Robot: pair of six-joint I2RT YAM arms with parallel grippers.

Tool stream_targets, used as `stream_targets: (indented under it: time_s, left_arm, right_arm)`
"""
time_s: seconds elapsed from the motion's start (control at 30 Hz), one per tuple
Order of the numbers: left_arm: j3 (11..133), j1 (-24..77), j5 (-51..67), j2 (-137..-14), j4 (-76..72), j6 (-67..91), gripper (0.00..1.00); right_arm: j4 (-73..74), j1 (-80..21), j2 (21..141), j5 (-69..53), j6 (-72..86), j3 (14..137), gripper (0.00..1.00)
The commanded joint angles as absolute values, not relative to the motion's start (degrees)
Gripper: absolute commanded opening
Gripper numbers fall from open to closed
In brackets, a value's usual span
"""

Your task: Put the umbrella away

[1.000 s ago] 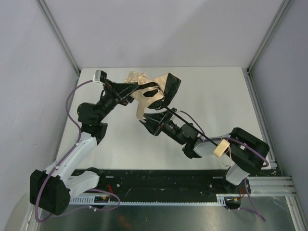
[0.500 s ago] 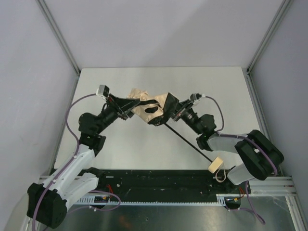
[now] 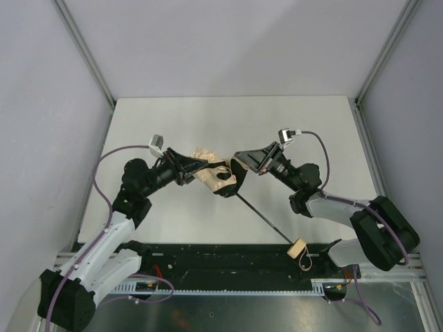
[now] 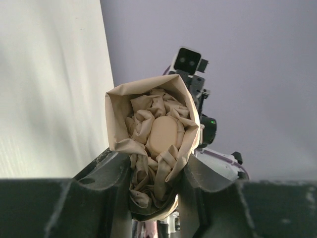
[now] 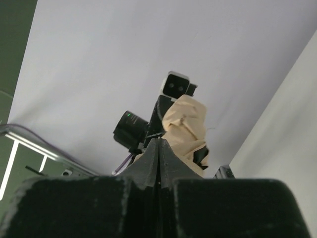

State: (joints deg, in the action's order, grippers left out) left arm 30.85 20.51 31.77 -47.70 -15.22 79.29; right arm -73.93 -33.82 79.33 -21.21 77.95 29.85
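Note:
The umbrella (image 3: 216,177) hangs above the table between my two arms, its beige canopy crumpled into a bunch. Its thin black shaft (image 3: 263,218) slants down to the tan handle (image 3: 298,249) and wrist loop by the front rail. My left gripper (image 3: 190,166) is shut on the canopy from the left; in the left wrist view the folded fabric (image 4: 163,134) fills the gap between the fingers (image 4: 104,173). From the right, my right gripper (image 3: 240,159) is shut, jaws pressed together, tips at the canopy's right edge. The bunch (image 5: 185,124) shows just beyond those tips (image 5: 158,141).
The white table (image 3: 311,131) is boxed in by grey walls and aluminium posts (image 3: 384,59). A black rail (image 3: 221,257) runs along the near edge, with the arm bases and purple cables (image 3: 104,166) beside it.
My right gripper came out from under the canopy, swung to its right side and closed. The left gripper lowered the bunch toward the middle; the handle dropped toward the front rail.

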Motion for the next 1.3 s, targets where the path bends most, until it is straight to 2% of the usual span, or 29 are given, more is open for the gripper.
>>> stream_targets:
  time_s: [0.0, 0.43, 0.77, 1.03, 1.27]
  left_arm:
    - [31.5, 20.8, 33.2, -46.3, -12.7, 72.5, 0.0]
    - [33.5, 20.9, 23.1, -47.2, 1.5, 71.0, 0.0]
    - [36.0, 21.9, 14.8, -45.9, 8.7, 73.2, 0.0]
    - [38.4, 22.4, 12.9, -45.9, 12.9, 73.3, 0.0]
    - [39.5, 22.4, 12.4, -47.3, 14.7, 72.1, 0.0]
  right_arm:
    - [-91.3, -35.6, 75.1, -22.7, 79.5, 31.1, 0.0]
    - [-86.8, -46.0, 79.6, -30.2, 76.9, 35.8, 0.0]
    - [-59.4, -53.9, 77.6, -28.5, 62.1, 40.5, 0.0]
    - [-40.5, -60.2, 77.1, -20.8, 44.4, 45.1, 0.0]
    - [-31.7, -65.4, 74.6, -19.2, 34.1, 48.1, 0.0]
